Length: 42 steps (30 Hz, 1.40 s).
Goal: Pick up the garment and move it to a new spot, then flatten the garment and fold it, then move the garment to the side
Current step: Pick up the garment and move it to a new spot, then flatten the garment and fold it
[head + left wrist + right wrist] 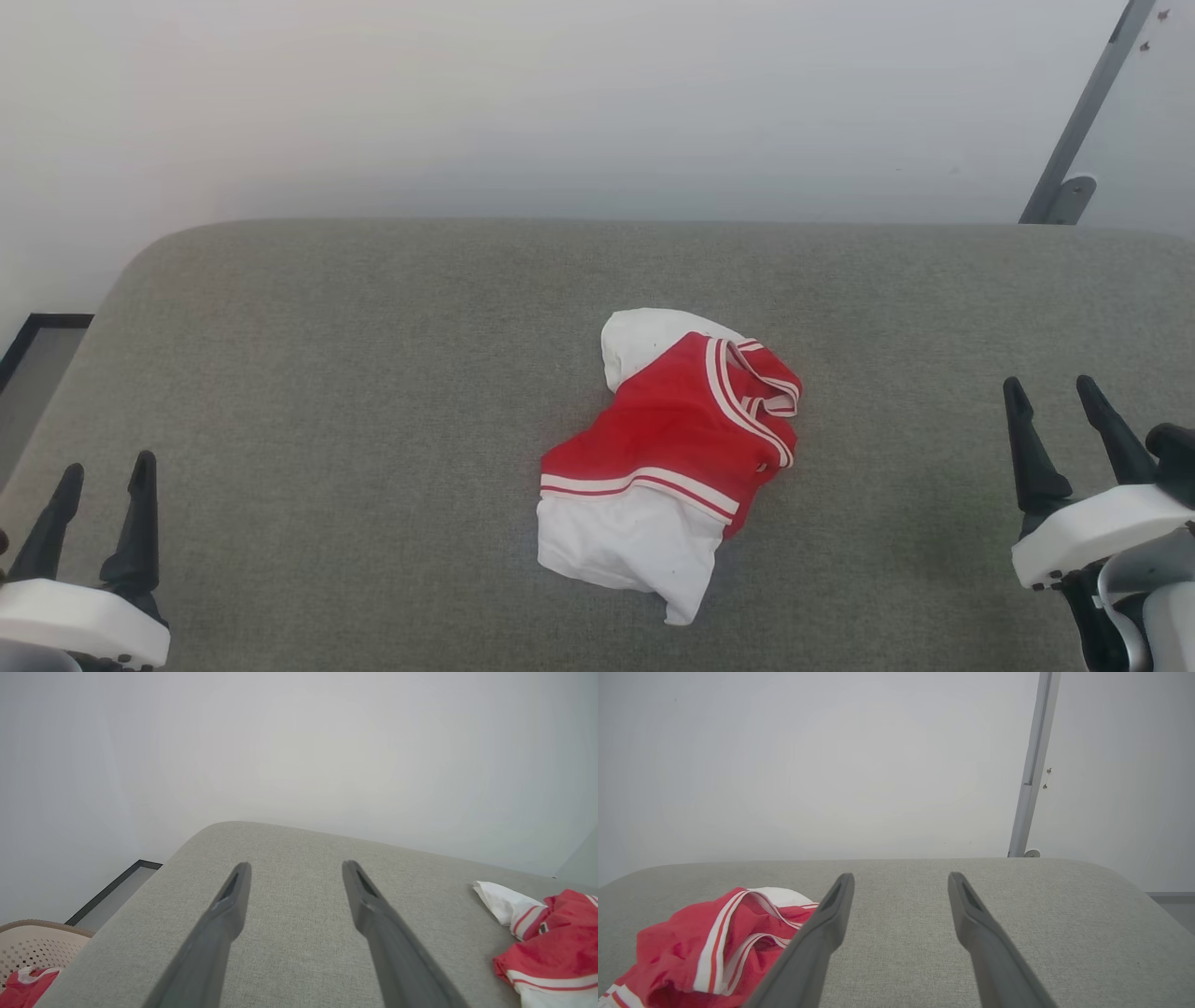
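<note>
The garment [674,439] lies crumpled in a heap near the middle of the grey padded table [373,373]: red cloth, white sleeves, striped trim. In the left wrist view the garment [551,942] sits at the right edge; in the right wrist view the garment [714,947] sits at the lower left. My left gripper [105,471] rests open at the lower left, far from the cloth. My right gripper [1055,392] stands open at the right, also apart from it. Nothing is between the fingers of either gripper [295,870] [901,879].
A beige perforated basket [32,945] holding a small red-and-white cloth stands below the table's left end. A grey pole [1083,112] leans against the white wall at the back right. The table's far edge is rounded at its corners.
</note>
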### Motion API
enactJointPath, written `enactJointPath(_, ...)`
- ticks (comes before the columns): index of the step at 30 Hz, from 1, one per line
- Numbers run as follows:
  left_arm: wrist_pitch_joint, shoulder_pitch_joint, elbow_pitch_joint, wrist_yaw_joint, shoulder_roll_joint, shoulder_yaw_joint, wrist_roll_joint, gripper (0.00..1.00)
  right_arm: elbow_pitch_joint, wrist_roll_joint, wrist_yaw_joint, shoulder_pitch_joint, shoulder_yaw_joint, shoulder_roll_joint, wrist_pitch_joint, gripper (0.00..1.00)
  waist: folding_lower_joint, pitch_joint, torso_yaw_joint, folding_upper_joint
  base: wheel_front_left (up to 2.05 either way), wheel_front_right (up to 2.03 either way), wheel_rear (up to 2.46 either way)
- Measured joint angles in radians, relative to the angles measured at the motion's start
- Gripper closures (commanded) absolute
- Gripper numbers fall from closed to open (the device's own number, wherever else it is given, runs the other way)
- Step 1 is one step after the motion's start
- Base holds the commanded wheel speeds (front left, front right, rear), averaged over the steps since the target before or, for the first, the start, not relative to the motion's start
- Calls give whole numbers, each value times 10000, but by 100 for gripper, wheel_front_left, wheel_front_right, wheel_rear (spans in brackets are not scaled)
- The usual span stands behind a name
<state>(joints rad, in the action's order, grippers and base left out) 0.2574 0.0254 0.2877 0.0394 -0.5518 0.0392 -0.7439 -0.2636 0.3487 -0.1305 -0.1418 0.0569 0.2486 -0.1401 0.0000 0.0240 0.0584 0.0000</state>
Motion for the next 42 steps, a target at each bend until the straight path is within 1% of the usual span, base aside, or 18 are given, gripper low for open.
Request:
enactJointPath(10,-105,-1,-132,128,42,90,-36,0,38,-61,0,38,-13,-36,58,0,0,-54,-41,0,0,0,0)
enactJointPath(17,-667,173,-616,322,-35,520,-94,0,44,-104,0,-73,-63,-81,58,0,0,-188,-151,0,0,0,0)
enactJointPath(20,-965,357,-957,311,-8,802,-25,0,40,-102,0,-121,-96,-81,48,0,1,-306,-254,0,0,0,0)
enactJointPath(25,-1578,789,-1653,297,98,1369,153,0,15,-130,0,-300,-125,-81,-35,0,0,-556,-509,0,0,0,0)
enactJointPath(30,-2197,1076,-2228,192,244,1912,320,0,8,-174,0,-494,-56,-63,-84,0,0,-771,-768,0,0,0,0)
enactJointPath(34,-3033,1387,-2548,134,245,2487,533,0,63,-230,0,-725,-21,-17,-98,0,0,-1029,-1035,0,0,0,0)
enactJointPath(37,-3651,1550,-2800,113,364,2959,617,0,94,-226,0,-915,-12,40,-155,0,0,-1275,-1214,0,0,0,0)
enactJointPath(42,-4759,1712,-2828,-144,577,3682,771,0,107,-226,0,-1116,4,35,-267,0,0,-1736,-1486,0,0,0,0)
